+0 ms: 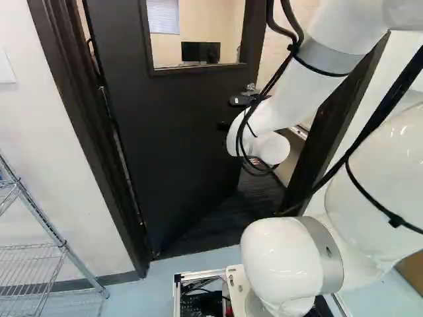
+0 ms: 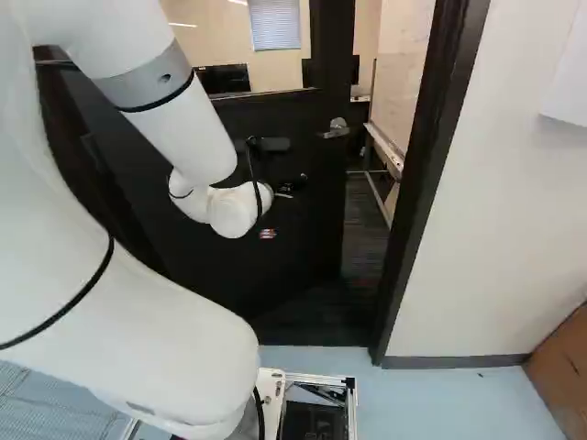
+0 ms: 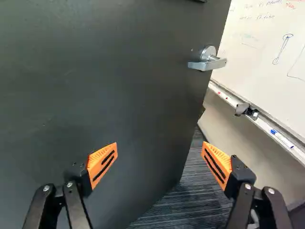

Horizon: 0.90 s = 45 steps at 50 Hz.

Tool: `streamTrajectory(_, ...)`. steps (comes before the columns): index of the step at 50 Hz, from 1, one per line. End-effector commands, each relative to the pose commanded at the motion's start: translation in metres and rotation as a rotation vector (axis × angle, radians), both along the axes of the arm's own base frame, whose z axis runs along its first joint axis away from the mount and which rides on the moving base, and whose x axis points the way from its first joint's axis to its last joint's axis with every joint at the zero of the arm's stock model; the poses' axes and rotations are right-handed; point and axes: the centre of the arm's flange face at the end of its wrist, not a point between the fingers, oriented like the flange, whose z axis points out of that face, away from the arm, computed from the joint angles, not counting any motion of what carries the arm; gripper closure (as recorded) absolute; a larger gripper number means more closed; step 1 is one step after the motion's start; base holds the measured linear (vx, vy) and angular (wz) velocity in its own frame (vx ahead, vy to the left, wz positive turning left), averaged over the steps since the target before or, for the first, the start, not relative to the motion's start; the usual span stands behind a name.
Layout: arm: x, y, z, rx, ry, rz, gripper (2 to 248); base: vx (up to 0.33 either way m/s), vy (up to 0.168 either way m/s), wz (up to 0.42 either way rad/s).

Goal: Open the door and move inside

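Dark door [image 1: 178, 139] fills the ctr & upper ctr of the L base view, hinges on its L side, swung partway into the rm beyond. In the R base view it's ctr too, w/ a gap b/w its free edge & the R jamb [image 2: 424, 174], approx right of ctr. Window [image 1: 197, 30] in its upper part. Lever handle [image 3: 208, 62] is on the door near the free edge, ahead of the grip's R-hand finger in the wrist view.

Arm [image 1: 284, 105] reaches twd the door; gripper [image 2: 290, 186] is nr ctr of the R base view, mostly lost against the dark door. Wrist view: gripper [image 3: 159, 160] is released, 2 fingers w/ orange pads [image 3: 102, 162] spread wide. Beyond the free edge: dark carpet [image 3: 190, 200] & whiteboard [image 3: 262, 43] w/ marker tray [image 3: 264, 125]. Wire shelf [image 1: 39, 254], lower L of the L base view.
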Motion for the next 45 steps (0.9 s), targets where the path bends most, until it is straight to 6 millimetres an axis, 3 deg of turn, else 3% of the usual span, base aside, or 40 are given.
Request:
streamTrajectory(14,0.0000,0.0000,0.0000,0.000,0.000,0.000,3,0.076,0.058,-0.012)
streamTrajectory(45,0.0003,0.0002,0.0000,0.000,0.000,0.001,3,0.000,0.000,0.000)
